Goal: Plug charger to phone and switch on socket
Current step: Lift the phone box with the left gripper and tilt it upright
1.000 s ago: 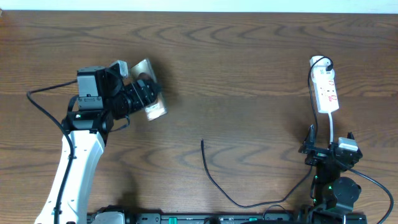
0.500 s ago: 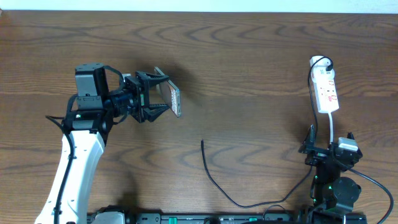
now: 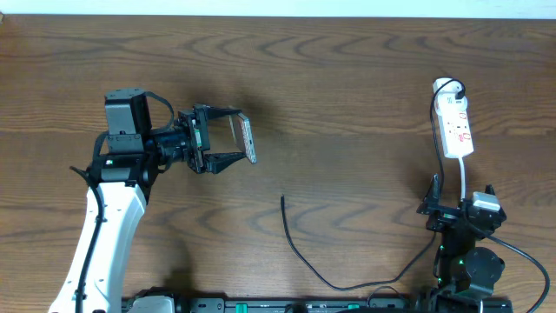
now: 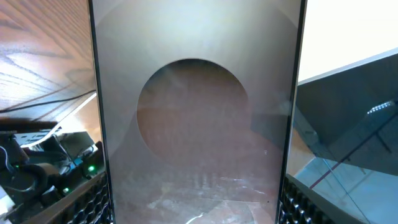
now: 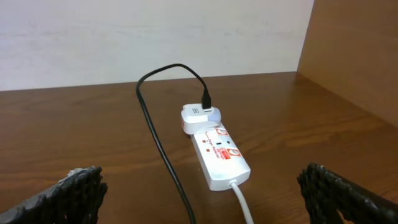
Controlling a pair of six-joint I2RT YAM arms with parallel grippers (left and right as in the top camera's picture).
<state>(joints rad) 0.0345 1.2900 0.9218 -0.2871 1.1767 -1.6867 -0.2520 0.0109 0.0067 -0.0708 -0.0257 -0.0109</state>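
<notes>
My left gripper (image 3: pixel 236 137) is shut on the phone (image 3: pixel 248 141) and holds it on edge above the table's left half. In the left wrist view the phone (image 4: pixel 199 112) fills the middle as a brownish-grey slab with a large circle, its sides between my fingers (image 4: pixel 93 202). The charger (image 3: pixel 300 252) lies as a thin black cable, with its free tip right of and nearer than the phone. It runs right and back to a white adapter (image 5: pixel 198 118) in the socket (image 3: pixel 456 126). My right gripper (image 3: pixel 460 198) stands open in front of the socket (image 5: pixel 219 155), holding nothing.
The socket's white cord (image 5: pixel 242 202) and the black cable (image 5: pixel 158 143) run toward my right gripper between its fingers. A wooden side panel (image 5: pixel 354 74) rises at the table's right edge. The arms' base rail (image 3: pixel 261 306) lines the front edge.
My left gripper has swung the phone to the right and turned it from lying tilted to standing on edge. The right arm and the cable have not moved.
</notes>
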